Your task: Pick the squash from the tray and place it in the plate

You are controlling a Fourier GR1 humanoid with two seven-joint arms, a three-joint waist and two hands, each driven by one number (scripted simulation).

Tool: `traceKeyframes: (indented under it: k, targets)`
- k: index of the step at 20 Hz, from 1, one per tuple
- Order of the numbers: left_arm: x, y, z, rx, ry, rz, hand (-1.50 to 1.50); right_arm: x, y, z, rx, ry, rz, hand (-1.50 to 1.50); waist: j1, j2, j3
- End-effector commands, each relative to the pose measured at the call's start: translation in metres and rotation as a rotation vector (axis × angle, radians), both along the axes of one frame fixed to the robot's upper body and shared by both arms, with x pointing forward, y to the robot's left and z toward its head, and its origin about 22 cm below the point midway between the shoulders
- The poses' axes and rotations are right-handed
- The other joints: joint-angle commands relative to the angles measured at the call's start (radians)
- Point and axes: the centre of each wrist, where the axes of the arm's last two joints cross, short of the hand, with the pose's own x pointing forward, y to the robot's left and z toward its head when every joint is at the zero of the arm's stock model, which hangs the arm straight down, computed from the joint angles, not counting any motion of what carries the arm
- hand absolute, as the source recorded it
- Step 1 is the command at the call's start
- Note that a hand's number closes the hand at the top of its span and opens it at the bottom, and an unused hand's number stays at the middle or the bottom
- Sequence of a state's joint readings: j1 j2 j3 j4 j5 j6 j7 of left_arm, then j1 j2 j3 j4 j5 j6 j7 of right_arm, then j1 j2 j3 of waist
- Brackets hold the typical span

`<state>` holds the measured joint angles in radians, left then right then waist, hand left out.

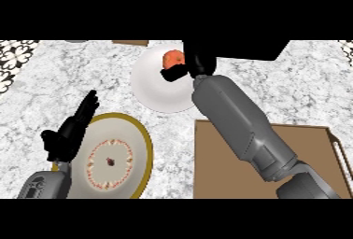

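Right forearm [234, 121] over tray [207, 179]; right hand [196, 63] fingers [172, 73] hold squash [173, 58] over white plate [153, 91].

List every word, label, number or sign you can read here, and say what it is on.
None: no readable text anywhere.
The gold-rimmed plate bears only a ring of small reddish marks, not letters.
The white plate, brown tray, orange squash, right hand and left hand carry no writing.
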<state>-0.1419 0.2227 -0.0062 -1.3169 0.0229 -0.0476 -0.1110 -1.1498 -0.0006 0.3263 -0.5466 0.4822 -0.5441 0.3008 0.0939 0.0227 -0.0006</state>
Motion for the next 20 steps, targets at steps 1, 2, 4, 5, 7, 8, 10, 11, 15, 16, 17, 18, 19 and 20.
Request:
traceKeyframes:
  k: [1,2,4,5,7,8,10,11,15,16,17,18,19,20]
  targets:
    - [0.000,-0.006,-0.004,-0.002,0.007,-0.002,0.00,0.005,-0.004,-0.008,0.051,0.075,-0.043,-1.50,0.004,0.002,0.000]
    - [0.001,-0.001,0.004,0.002,0.005,-0.011,0.00,0.004,-0.002,-0.008,0.062,0.088,-0.051,-1.50,0.014,0.001,0.000]
    - [0.010,-0.018,0.002,0.005,0.005,-0.031,0.00,0.002,-0.005,-0.015,0.133,0.056,-0.087,-1.50,0.024,0.009,0.000]
    - [0.005,-0.015,-0.001,0.004,0.012,-0.023,0.00,0.003,-0.005,-0.012,0.165,0.043,-0.067,-1.50,0.006,0.003,0.001]
    - [0.002,-0.010,-0.001,0.001,0.009,0.005,0.00,0.001,-0.010,-0.015,0.265,-0.010,-0.073,-1.50,-0.001,0.001,0.001]
    - [0.002,-0.005,-0.003,-0.009,0.007,0.001,0.00,0.005,-0.006,0.003,0.330,-0.036,-0.097,-1.50,0.002,0.003,0.001]
    - [-0.008,-0.015,-0.009,-0.017,-0.005,-0.005,0.00,0.006,-0.016,-0.006,0.416,-0.062,-0.146,-1.50,-0.002,0.002,0.002]
    - [-0.011,0.008,-0.013,-0.005,0.007,0.038,0.00,0.006,-0.022,-0.007,0.456,-0.071,-0.111,-1.50,-0.038,-0.005,0.002]
    - [-0.018,0.008,-0.012,-0.014,-0.006,0.044,0.00,0.001,-0.051,-0.037,0.621,-0.062,-0.096,-1.50,-0.055,-0.009,0.002]
    - [-0.012,0.014,-0.011,-0.014,0.007,0.059,0.00,0.010,-0.059,-0.023,0.662,-0.079,-0.068,-1.50,-0.053,-0.003,0.002]
    - [-0.018,0.012,-0.001,0.004,0.006,0.062,0.00,-0.001,-0.075,-0.056,0.662,-0.078,-0.072,-1.50,-0.058,-0.011,0.003]
    - [-0.015,0.016,-0.006,-0.012,0.005,0.091,0.00,0.006,-0.091,-0.042,0.687,-0.079,-0.036,-1.50,-0.073,-0.014,0.002]
    - [-0.017,0.028,-0.002,0.001,0.006,0.063,0.00,0.001,-0.089,-0.061,0.680,-0.086,-0.058,-1.50,-0.069,-0.014,0.002]
    - [-0.006,0.018,0.003,-0.003,-0.003,0.071,0.00,0.000,-0.100,-0.069,0.671,-0.088,-0.045,-1.50,-0.073,-0.013,0.002]
